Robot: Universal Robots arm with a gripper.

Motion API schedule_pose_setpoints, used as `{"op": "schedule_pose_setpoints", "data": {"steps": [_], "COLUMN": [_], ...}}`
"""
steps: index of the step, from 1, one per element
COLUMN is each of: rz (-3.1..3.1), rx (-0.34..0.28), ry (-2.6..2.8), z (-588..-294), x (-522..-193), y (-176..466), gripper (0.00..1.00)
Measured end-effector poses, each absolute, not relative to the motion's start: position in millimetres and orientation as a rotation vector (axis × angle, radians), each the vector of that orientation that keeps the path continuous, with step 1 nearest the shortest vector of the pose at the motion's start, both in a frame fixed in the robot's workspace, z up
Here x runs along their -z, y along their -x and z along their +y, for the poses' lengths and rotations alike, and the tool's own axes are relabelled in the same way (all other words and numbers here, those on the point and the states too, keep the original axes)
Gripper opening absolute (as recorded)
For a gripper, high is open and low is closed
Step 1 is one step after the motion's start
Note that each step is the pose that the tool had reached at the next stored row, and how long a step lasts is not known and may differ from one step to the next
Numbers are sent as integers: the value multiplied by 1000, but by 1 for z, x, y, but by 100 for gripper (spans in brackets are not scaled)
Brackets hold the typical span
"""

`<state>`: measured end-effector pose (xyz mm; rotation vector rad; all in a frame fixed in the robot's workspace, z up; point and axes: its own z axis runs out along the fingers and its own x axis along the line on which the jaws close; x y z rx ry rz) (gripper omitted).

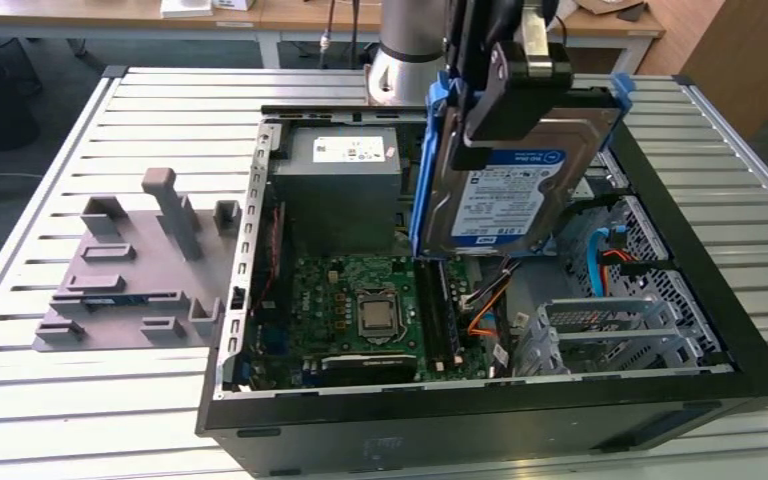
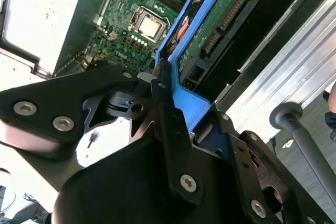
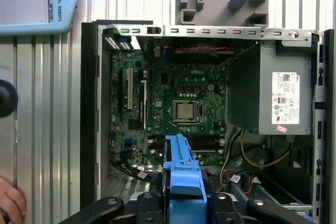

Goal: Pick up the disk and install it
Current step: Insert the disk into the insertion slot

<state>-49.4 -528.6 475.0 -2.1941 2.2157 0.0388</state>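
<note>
Clearly the black gripper [image 1: 515, 95] was clamped on the blue plastic rail of the flat silver metal disk [image 1: 511, 195], which hung tilted at the exterior view's upper centre, over the open black computer case [image 1: 491, 425]. It looked rigid, fairly heavy and shock-sensitive, so its rails seemed the safest hold.

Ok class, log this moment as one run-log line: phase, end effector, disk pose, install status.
phase: disk in grasp | end effector: shut on disk | disk pose: tilted, over open computer case | install status: not yet seated
</note>
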Motion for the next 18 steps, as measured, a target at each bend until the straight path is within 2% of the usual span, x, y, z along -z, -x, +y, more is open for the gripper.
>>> {"op": "schedule_pose_setpoints", "data": {"steps": [18], "rz": [2219], "rx": [-39], "ry": [2190], "z": [-554], "x": [-464], "y": [33], "gripper": [37]}}
